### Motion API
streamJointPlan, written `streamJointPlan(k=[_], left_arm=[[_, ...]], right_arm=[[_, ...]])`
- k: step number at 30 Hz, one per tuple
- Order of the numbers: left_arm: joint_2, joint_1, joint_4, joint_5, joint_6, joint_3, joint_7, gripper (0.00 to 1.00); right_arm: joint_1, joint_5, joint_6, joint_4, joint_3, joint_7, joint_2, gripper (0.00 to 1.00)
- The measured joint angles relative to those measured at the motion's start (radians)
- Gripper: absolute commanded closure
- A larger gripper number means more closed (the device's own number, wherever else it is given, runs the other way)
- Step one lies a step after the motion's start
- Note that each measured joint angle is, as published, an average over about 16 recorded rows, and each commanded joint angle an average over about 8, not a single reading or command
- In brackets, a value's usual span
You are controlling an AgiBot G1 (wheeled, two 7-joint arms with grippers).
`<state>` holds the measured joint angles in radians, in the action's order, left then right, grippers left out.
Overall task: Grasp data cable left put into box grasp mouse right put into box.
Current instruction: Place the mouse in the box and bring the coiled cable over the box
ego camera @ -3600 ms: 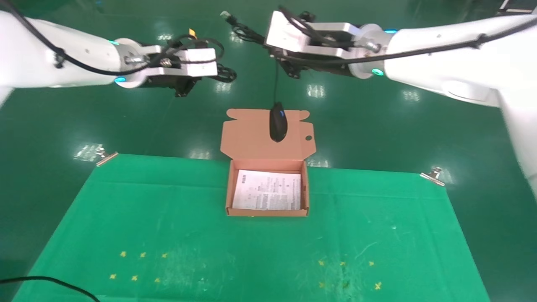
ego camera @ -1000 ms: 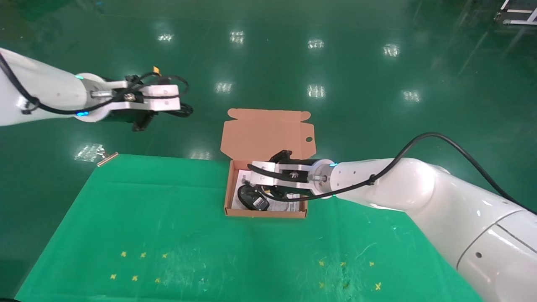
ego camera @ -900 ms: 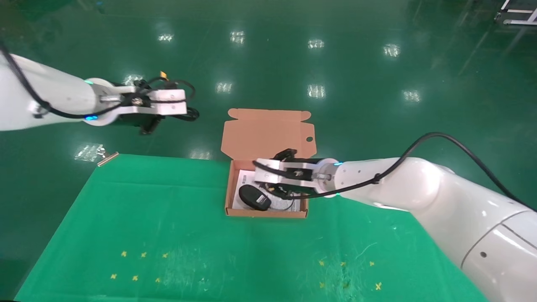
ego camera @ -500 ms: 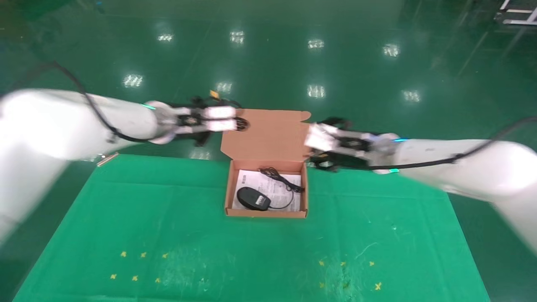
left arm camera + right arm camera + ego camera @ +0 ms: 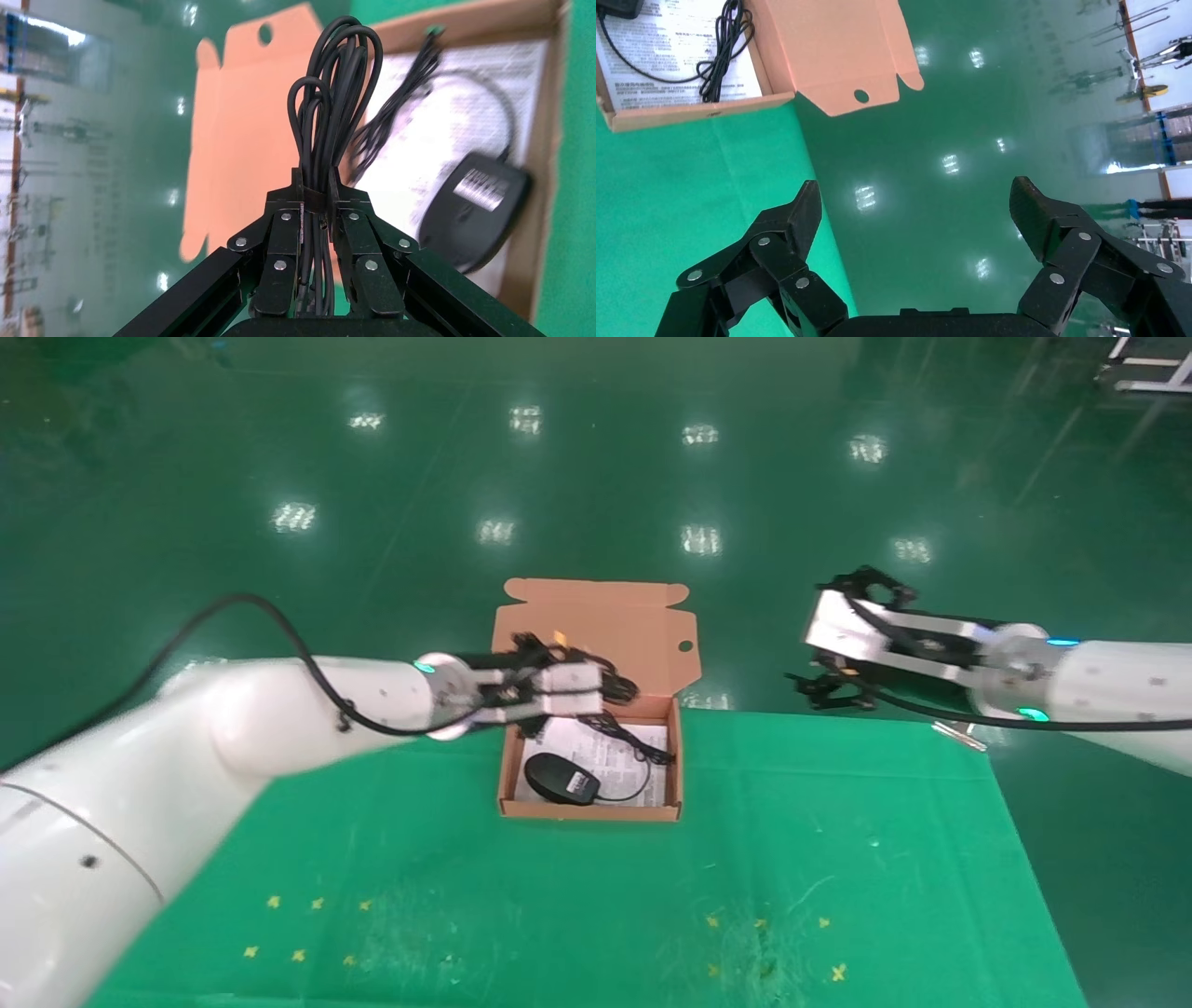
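A glossy green floor (image 5: 596,458) fills the room and mirrors rows of ceiling lights; racks and stands show far off in the right wrist view. In front lies the desk (image 5: 577,896), covered with a green cloth marked by small yellow crosses and scuffs, with a metal clip (image 5: 959,732) at its far right corner. The box (image 5: 592,810) sits at the desk's 12 o'clock edge, its flap lid (image 5: 643,626) open and leaning away. A white printed sheet (image 5: 652,775) lines the bottom; its writing is too small to read. The mouse (image 5: 561,778) lies in the box toward 8 o'clock, its cord (image 5: 633,742) looping toward 2 o'clock. In the left wrist view a white label with dark print shows on the mouse, unreadable. The left pincer (image 5: 316,210) is clamped narrow on the data cable (image 5: 336,105), holding the bundle above the middle of the box's far edge. The right pincer (image 5: 916,203) hangs wide and empty at 2 o'clock, past the desk's far right edge over the floor.
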<state>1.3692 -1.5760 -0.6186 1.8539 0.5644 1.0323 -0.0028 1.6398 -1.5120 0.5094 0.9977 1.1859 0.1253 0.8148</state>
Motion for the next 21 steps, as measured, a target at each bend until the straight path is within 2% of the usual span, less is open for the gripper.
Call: streamJointPlan(k=[5, 6, 13, 14, 21], left_arm=[[0.001, 0.026, 0.004, -0.1, -0.024, 0.046, 0.06, 1.0], [0.002, 0.03, 0.004, -0.118, -0.027, 0.054, 0.069, 0.92], [0.003, 0.045, 0.009, -0.204, -0.035, 0.095, 0.106, 0.04], [0.003, 0.046, 0.009, -0.21, -0.034, 0.099, 0.109, 0.0], [-0.005, 0.044, 0.001, -0.233, -0.027, 0.103, 0.108, 0.0]], right_arm=[[0.001, -0.032, -0.004, 0.068, 0.009, 0.059, -0.053, 0.0], [0.001, -0.037, -0.005, 0.079, 0.011, 0.069, -0.062, 0.0], [0.001, -0.068, -0.011, 0.129, 0.019, 0.119, -0.095, 0.0], [0.001, -0.071, -0.012, 0.132, 0.02, 0.123, -0.097, 0.0], [0.001, -0.078, -0.014, 0.139, 0.022, 0.13, -0.099, 0.0]])
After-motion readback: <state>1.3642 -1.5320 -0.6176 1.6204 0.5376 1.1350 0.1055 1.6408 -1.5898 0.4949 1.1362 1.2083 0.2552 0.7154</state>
